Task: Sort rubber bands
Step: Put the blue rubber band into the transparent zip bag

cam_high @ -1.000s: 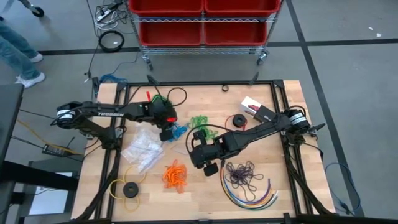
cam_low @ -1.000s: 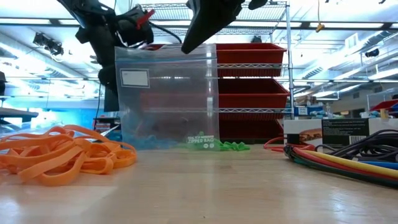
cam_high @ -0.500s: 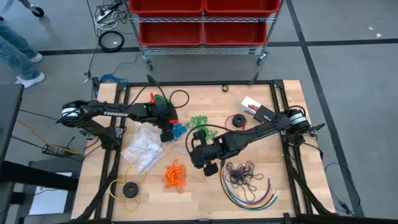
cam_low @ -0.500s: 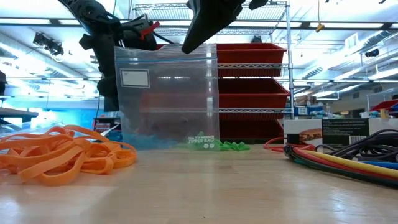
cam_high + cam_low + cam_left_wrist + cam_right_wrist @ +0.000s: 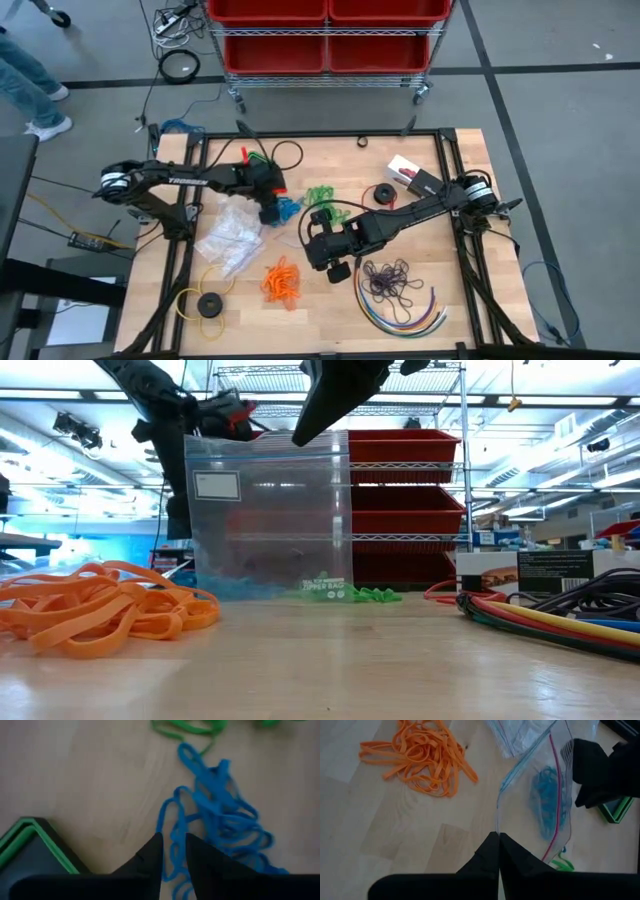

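At the centre of the table (image 5: pixel 460 190), the right gripper (image 5: pixel 498 839) is clamped on the top edge of a clear zipper bag (image 5: pixel 268 520), holding it upright with its mouth facing up. The left gripper (image 5: pixel 173 851) is low behind the bag; its fingers are slightly parted with a strand of the blue rubber bands (image 5: pixel 220 820) lying between them, and whether they grip it cannot be told.

Progress: no bands are bagged yet. Outstanding: the blue rubber bands, the green rubber bands (image 5: pixel 319 194), the orange rubber bands (image 5: pixel 281 281) and the dark purple rubber bands (image 5: pixel 392 280) lie loose in separate bunches on the wood. A spare heap of clear bags (image 5: pixel 228 238) lies near the left arm. The task is judged only just begun.

Change against the earlier frames: the left arm has shifted slightly and its fingers have begun to part; the right arm and bag are unmoved.
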Tool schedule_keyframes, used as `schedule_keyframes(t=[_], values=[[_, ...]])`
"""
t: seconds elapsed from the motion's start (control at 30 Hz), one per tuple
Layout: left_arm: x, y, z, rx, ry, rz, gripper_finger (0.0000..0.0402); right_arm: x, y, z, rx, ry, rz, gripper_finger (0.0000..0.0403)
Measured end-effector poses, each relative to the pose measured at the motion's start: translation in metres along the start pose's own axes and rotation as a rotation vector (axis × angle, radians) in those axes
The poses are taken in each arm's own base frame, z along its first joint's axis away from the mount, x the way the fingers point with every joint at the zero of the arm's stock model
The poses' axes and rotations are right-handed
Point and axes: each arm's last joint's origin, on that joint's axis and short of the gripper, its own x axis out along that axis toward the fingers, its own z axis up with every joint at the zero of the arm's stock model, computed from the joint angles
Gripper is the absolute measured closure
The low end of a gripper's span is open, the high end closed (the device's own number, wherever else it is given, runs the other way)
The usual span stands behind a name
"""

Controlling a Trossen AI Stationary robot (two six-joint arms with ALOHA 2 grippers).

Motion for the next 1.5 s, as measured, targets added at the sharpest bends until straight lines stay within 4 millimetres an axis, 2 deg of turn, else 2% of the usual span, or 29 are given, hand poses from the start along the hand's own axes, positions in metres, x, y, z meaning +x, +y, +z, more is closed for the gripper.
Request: schedule_keyframes(t=[0.3,0.37,0.47,0.83,1.2,1.4,1.5], values=[[0.035,0.014,-0.009,-0.013,0.122,-0.114,0.0309,0.0,0.0,0.0,0.002,-0.004,-0.001,0.0403],[0.037,0.014,-0.009,-0.008,0.118,-0.104,0.033,0.0,0.0,0.0,0.002,-0.005,-0.001,0.0403],[0.032,0.015,-0.006,0.009,0.089,-0.083,0.0383,0.0,-0.001,0.001,0.004,-0.006,-0.002,0.0403],[-0.012,0.023,0.012,0.009,-0.047,0.017,0.0399,0.0,-0.001,0.001,0.007,-0.009,-0.003,0.0403],[-0.041,0.021,0.011,-0.005,-0.11,0.098,0.04,0.0,-0.001,0.001,0.009,-0.009,-0.002,0.0403],[-0.077,0.014,0.014,-0.002,-0.231,0.083,0.0401,0.001,-0.003,0.0,0.016,-0.006,-0.004,0.0403],[-0.099,0.006,0.016,0.003,-0.319,0.02,0.0401,0.001,-0.005,0.0,0.029,-0.005,0.001,0.0403]])
